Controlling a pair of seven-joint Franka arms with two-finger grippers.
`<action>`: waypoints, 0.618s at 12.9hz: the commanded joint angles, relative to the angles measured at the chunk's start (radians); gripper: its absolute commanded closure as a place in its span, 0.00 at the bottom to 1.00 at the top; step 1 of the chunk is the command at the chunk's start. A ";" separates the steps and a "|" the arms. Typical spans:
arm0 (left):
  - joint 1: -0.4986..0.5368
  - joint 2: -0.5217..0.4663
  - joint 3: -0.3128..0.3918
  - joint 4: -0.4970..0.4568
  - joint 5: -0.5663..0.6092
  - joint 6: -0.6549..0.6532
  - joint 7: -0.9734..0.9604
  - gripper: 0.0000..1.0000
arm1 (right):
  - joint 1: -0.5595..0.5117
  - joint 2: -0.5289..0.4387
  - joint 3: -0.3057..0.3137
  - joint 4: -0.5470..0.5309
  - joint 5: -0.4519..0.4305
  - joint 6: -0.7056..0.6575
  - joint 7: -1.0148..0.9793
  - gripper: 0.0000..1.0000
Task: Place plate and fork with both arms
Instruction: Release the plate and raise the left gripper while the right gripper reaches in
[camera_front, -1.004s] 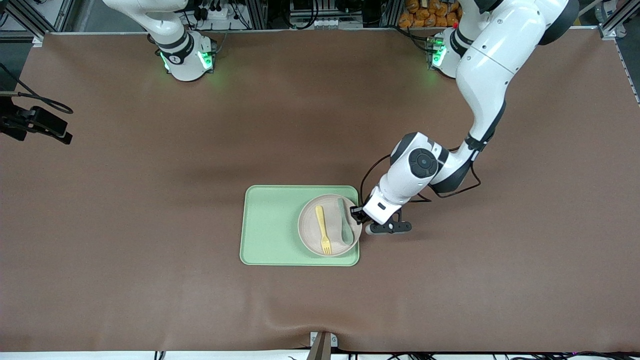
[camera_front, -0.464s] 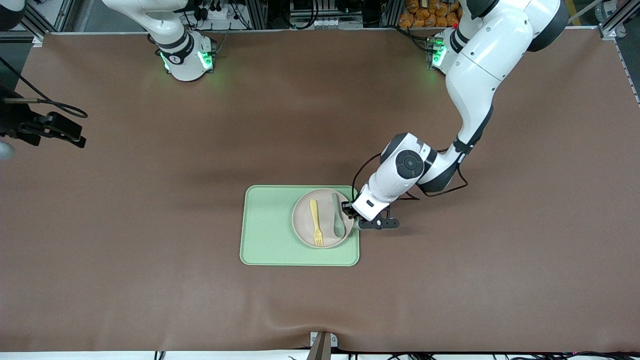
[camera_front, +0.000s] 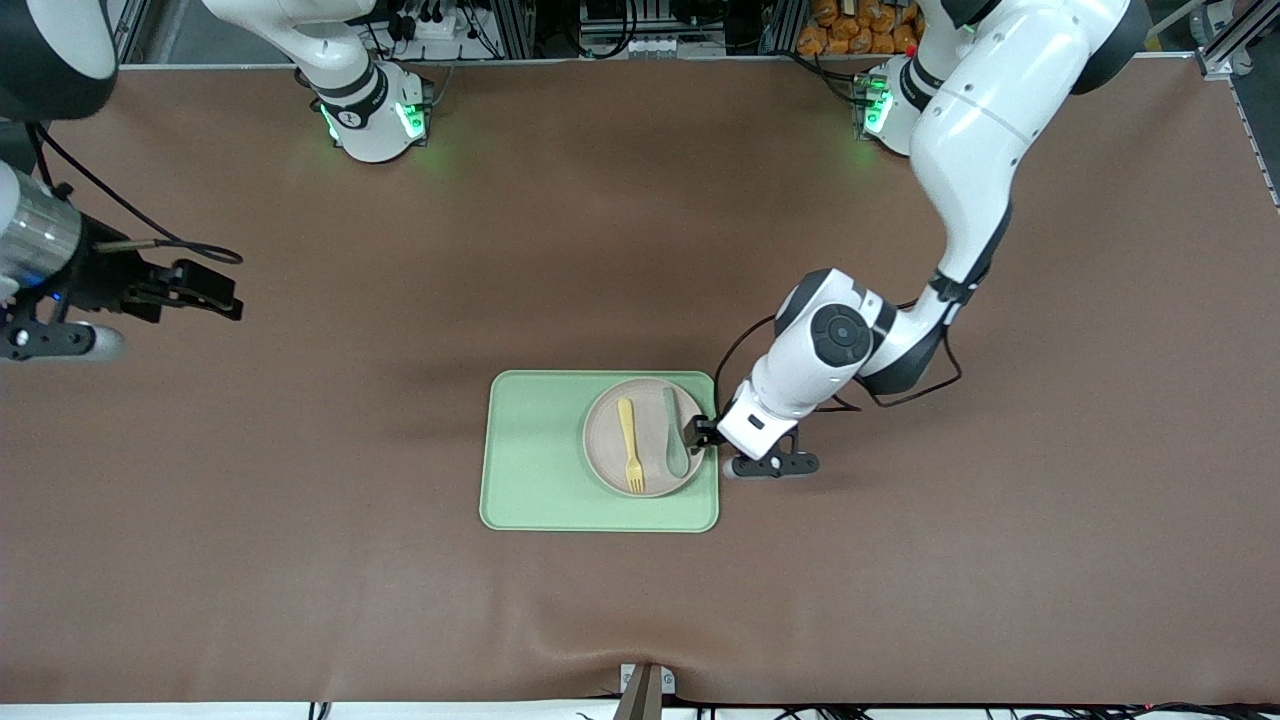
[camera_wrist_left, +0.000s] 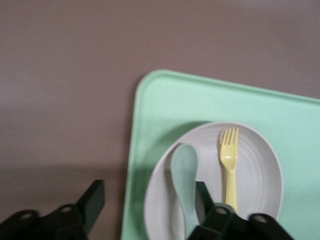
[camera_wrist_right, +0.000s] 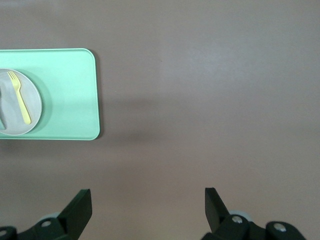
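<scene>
Tray (camera_front: 540, 455) lies mid-table. Plate (camera_front: 640, 437) sits on its left-arm end, carrying fork (camera_front: 630, 445) w/ knife (camera_front: 675, 432). Left gripper (camera_front: 700, 435) over plate rim, released. Right gripper (camera_front: 215, 295) spread wide, over bare table.

Both arms: glossy white shells w/ black joint caps and dark grey bands between segments. Left arm (camera_front: 965, 130): round black cap at wrist, thin black cable looping beside forearm, white wrist block. Left end effector (camera_front: 700, 435): black, w/ flat black fingers (camera_wrist_left: 92, 200). Right end effector (camera_front: 215, 293): black, silver cylinder section upstream, black cable trailing. Bases: white, green status lights.
</scene>
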 joint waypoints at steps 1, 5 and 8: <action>0.033 -0.192 0.030 -0.011 0.023 -0.234 -0.005 0.00 | 0.068 0.052 -0.004 0.013 -0.005 0.038 0.007 0.00; 0.160 -0.425 0.031 -0.011 0.023 -0.578 0.073 0.00 | 0.140 0.132 -0.004 0.013 -0.003 0.135 0.006 0.00; 0.260 -0.579 0.029 -0.010 0.009 -0.760 0.246 0.00 | 0.196 0.219 -0.004 0.022 -0.022 0.170 0.000 0.00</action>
